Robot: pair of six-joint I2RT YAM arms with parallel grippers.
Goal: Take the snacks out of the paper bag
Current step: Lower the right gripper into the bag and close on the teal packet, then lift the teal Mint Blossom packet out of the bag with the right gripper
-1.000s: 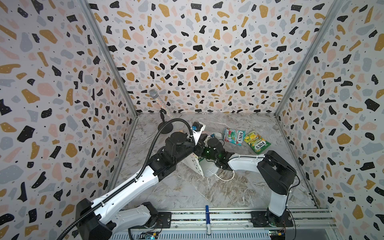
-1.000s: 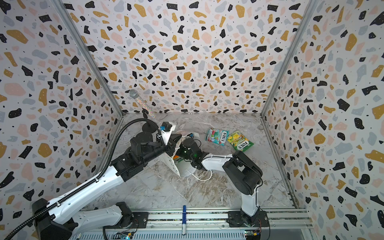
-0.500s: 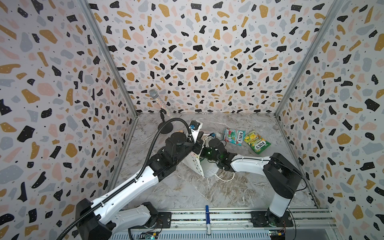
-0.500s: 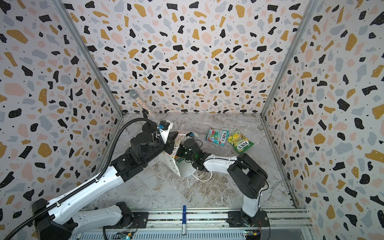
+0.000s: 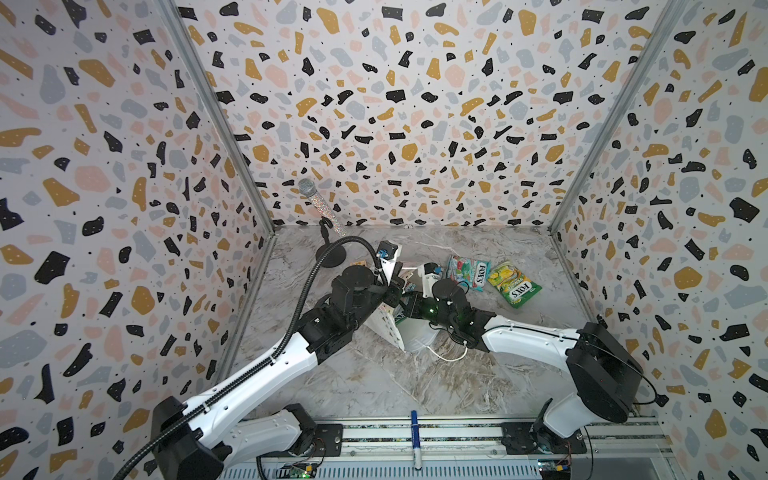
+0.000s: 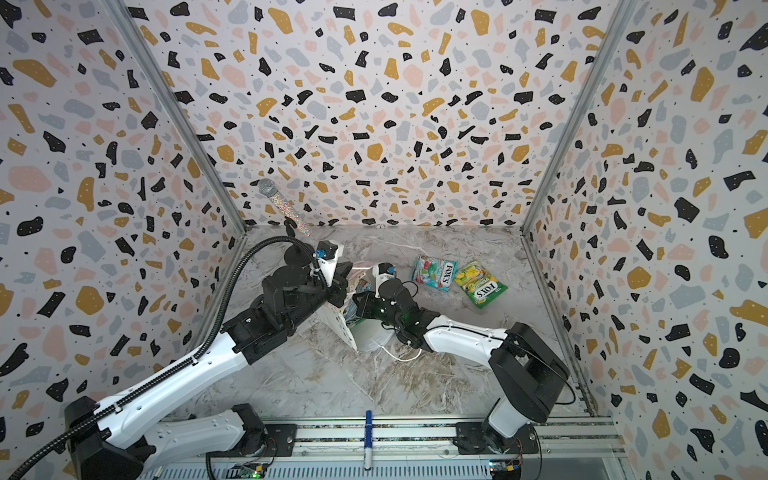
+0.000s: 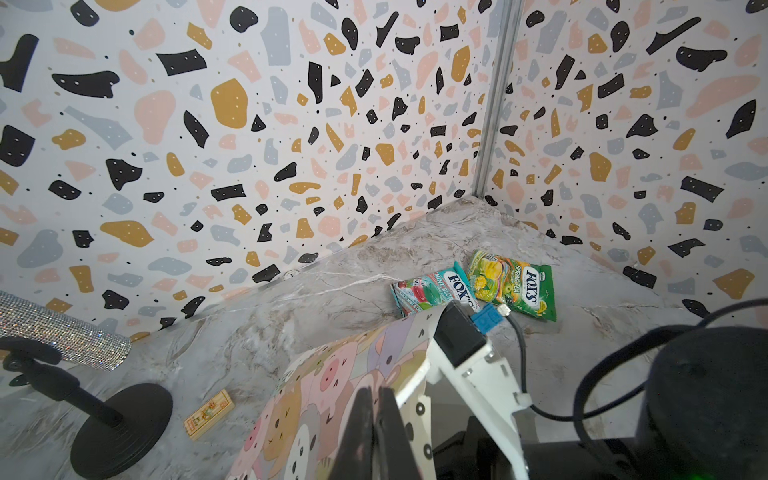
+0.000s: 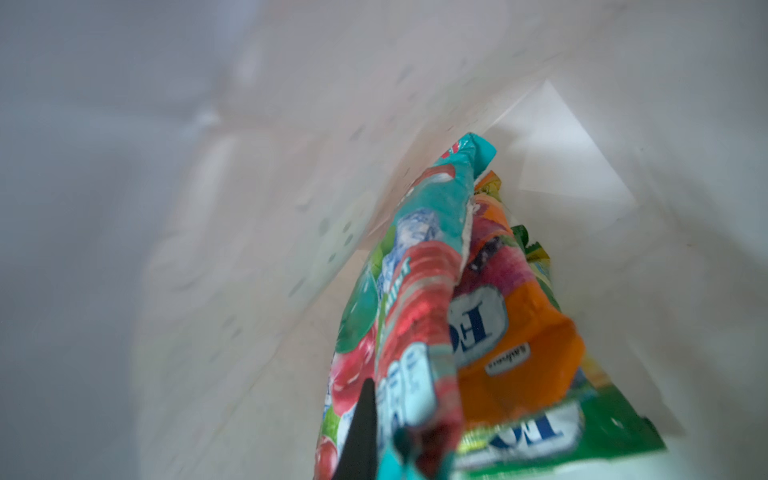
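Right wrist, teal packet (image 8: 415, 311) clamped in pincer (image 8: 390, 436)

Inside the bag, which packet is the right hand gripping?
The teal-red packet: the right hand is shut on its near end. The orange packet and the yellow-green packet beside it are not gripped.

The white paper gift bag with small printed dots (image 5: 388, 330) lies tipped on the marble tabletop (image 5: 415, 395), mouth rightward, holding a teal-red glossy packet (image 8: 415, 299), an orange packet (image 8: 528, 340) and a green-edged packet (image 8: 582, 432), while a second teal-red FOX'S packet (image 5: 465, 272) and a yellow-green FOX'S packet (image 5: 514, 287) lie flat side by side beyond it.
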